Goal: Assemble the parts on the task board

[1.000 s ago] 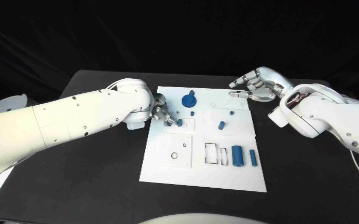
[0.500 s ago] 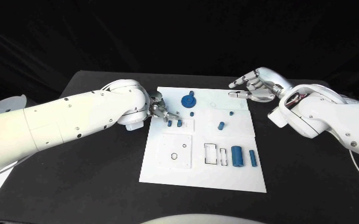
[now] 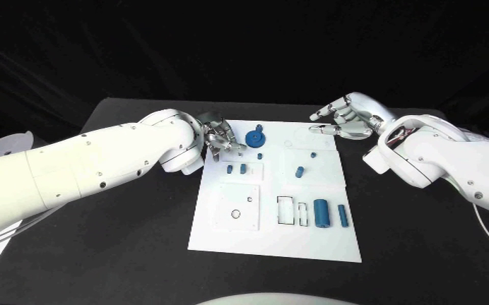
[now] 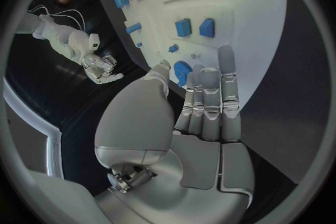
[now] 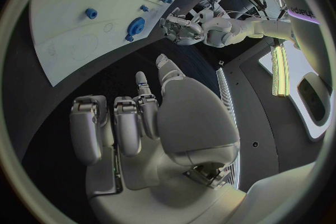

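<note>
Worktop [image 3: 122,248]: black, carries the task board in the middle.
Task board [image 3: 306,241]: white plate, lies flat betw. the two arms; has cut-out slots, rectangular outlines near its lower middle.
Left arm [image 3: 92,167]: white, comes in from the left, reaches to the board's upper left corner.
Right arm [image 3: 438,160]: white, comes in from the right, ends beside the board's upper right corner.
Left hand [image 3: 216,140]: over the board's upper left edge, just beside the gear part. Fingers [image 4: 210,101] lie straight and side by side, nothing betw. them; wrist view shows tips over the white plate, close to the gear part. Touching or not: cannot tell.
Right hand [image 3: 346,118]: off the board, above the black worktop by its upper right corner. Fingers [image 5: 115,123] curled partway, apart, holding nothing.
Gear part [image 3: 255,136]: blue, round w/ a knob on top, stands near the board's upper edge, left of centre.
Large cylinder [image 3: 322,212]: blue, lies at the board's lower right, next to the outlines.
Slim cylinder [image 3: 343,215]: blue, just right of the large one.
Mid peg [image 3: 299,171]: blue, tilted, around board centre.
Two small blocks [image 3: 237,169]: blue, side by side, on the board's left half below the left hand.
</note>
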Robot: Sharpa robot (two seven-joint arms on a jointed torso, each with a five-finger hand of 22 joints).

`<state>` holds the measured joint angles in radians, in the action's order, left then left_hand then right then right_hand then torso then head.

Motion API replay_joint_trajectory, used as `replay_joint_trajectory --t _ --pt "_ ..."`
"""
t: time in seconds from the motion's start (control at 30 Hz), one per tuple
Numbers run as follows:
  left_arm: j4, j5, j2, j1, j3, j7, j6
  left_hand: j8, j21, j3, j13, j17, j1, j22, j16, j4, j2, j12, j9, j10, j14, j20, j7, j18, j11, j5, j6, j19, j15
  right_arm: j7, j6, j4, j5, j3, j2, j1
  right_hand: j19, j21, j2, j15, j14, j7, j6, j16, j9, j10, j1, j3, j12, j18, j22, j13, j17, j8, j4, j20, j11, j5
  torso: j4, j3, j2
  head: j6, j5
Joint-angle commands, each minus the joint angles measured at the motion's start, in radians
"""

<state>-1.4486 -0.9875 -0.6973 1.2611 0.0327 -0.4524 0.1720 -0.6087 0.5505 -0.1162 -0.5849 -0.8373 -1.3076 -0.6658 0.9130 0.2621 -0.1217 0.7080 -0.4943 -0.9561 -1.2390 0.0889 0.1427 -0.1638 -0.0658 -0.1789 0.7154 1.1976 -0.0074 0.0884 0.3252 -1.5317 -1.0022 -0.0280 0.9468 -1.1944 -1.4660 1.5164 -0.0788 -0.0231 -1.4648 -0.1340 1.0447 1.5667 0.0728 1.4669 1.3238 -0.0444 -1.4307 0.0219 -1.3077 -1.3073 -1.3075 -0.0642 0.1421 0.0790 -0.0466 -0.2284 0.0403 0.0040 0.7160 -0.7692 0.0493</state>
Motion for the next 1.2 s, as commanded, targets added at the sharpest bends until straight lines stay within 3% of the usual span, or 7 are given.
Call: replay_joint_trajectory --t 0.03,0.13,0.3,0.43,0.53,0.77,1.2 --pt "0.006 -0.064 0.022 0.0 0.002 0.193 0.096 0.013 -0.042 -0.029 0.045 0.075 -0.081 0.035 -0.078 -0.026 -0.003 -0.045 0.024 0.04 0.031 0.015 0.012 -0.016 -0.013 0.001 -0.018 0.005 0.007 0.008 -0.011 0.0 -0.003 0.0 -0.001 0.001 -0.043 -0.004 0.001 0.0 -0.104 0.001 0.004 -0.003 0.002 0.047 -0.01 0.009 0.006 0.006 -0.148 -0.198 -0.254 -0.002 0.0 0.004 -0.001 -0.005 0.0005 -0.0001 0.0 0.004 -0.006" --pt "0.019 -0.155 0.049 0.0 0.008 0.278 0.106 0.048 -0.071 -0.068 0.105 0.099 -0.169 0.061 -0.105 -0.063 -0.01 -0.102 0.067 0.066 0.038 0.016 0.012 -0.017 -0.018 0.042 -0.028 0.016 0.01 0.008 -0.011 0.0 -0.003 0.0 -0.002 0.001 -0.043 -0.004 0.001 0.0 -0.104 0.001 0.004 -0.003 0.002 0.047 -0.01 0.009 0.006 0.006 -0.148 -0.198 -0.254 -0.002 0.0 0.004 -0.001 -0.005 -0.0019 -0.0011 0.001 0.007 -0.008" --pt "0.05 -0.304 0.093 -0.003 0.018 0.359 0.088 0.218 -0.1 -0.133 0.312 0.097 -0.215 0.095 -0.076 -0.086 -0.048 -0.257 0.251 0.011 -0.014 0.002 0.001 -0.021 -0.013 0.064 0.093 0.08 0.007 0.009 -0.012 0.001 -0.003 0.0 -0.004 0.002 -0.043 -0.004 0.001 0.0 -0.104 0.001 0.004 -0.003 0.002 0.047 -0.01 0.009 0.006 0.006 -0.148 -0.198 -0.254 -0.002 0.0 0.004 -0.001 -0.005 -0.0023 -0.0011 0.001 0.009 -0.012" --pt "0.085 -0.394 0.125 -0.008 0.023 0.378 0.062 0.265 -0.055 -0.144 0.366 -0.174 -0.204 0.074 0.204 -0.086 -0.057 -0.3 0.291 -0.015 -0.173 -0.003 -0.006 -0.017 -0.01 0.064 0.141 0.166 -0.003 0.01 -0.013 0.001 -0.003 0.0 -0.006 0.003 -0.044 -0.004 0.001 0.0 -0.104 0.001 0.004 -0.003 0.002 0.047 -0.01 0.009 0.006 0.005 -0.149 -0.198 -0.254 -0.002 0.0 0.004 -0.001 -0.006 -0.0004 0.0003 0.0 0.009 -0.015" --pt "0.105 -0.434 0.142 -0.013 0.025 0.374 0.033 0.308 0.166 -0.154 0.415 -0.375 -0.191 -0.115 0.399 -0.085 -0.07 -0.342 0.324 -0.048 -0.252 -0.01 -0.009 0.013 -0.009 0.064 0.184 0.255 -0.004 0.01 -0.013 0.001 -0.003 0.0 -0.006 0.003 -0.044 -0.004 0.002 0.0 -0.104 0.001 0.005 -0.002 0.002 0.047 -0.01 0.01 0.006 0.005 -0.149 -0.198 -0.254 -0.002 0.001 0.004 -0.001 -0.007 0.0005 -0.0001 0.001 0.01 -0.017" --pt "0.135 -0.483 0.172 -0.02 0.027 0.35 -0.029 0.352 0.366 -0.156 0.47 -0.416 -0.168 -0.297 0.455 -0.084 -0.072 -0.395 0.358 -0.098 -0.273 -0.015 -0.011 0.043 -0.005 0.065 0.247 0.3 -0.01 0.011 -0.012 0.001 -0.003 0.0 -0.008 0.003 -0.044 -0.004 0.002 0.0 -0.104 0.001 0.005 -0.002 0.002 0.047 -0.01 0.01 0.006 0.005 -0.149 -0.198 -0.254 -0.002 0.001 0.004 -0.001 -0.007 -0.0009 0.0 0.001 0.008 -0.016" --pt "0.171 -0.514 0.199 -0.029 0.028 0.301 -0.092 0.379 0.42 -0.163 0.5 -0.376 -0.162 -0.349 0.444 -0.088 -0.065 -0.436 0.375 -0.137 -0.27 -0.019 -0.013 0.05 -0.003 0.064 0.286 0.306 -0.014 0.012 -0.012 0.001 -0.003 0.0 -0.009 0.003 -0.044 -0.004 0.002 0.0 -0.104 0.001 0.005 -0.002 0.002 0.047 -0.01 0.01 0.006 0.005 -0.149 -0.198 -0.254 -0.002 0.001 0.004 -0.001 -0.007 0.0007 -0.0002 0.0 0.006 -0.017"
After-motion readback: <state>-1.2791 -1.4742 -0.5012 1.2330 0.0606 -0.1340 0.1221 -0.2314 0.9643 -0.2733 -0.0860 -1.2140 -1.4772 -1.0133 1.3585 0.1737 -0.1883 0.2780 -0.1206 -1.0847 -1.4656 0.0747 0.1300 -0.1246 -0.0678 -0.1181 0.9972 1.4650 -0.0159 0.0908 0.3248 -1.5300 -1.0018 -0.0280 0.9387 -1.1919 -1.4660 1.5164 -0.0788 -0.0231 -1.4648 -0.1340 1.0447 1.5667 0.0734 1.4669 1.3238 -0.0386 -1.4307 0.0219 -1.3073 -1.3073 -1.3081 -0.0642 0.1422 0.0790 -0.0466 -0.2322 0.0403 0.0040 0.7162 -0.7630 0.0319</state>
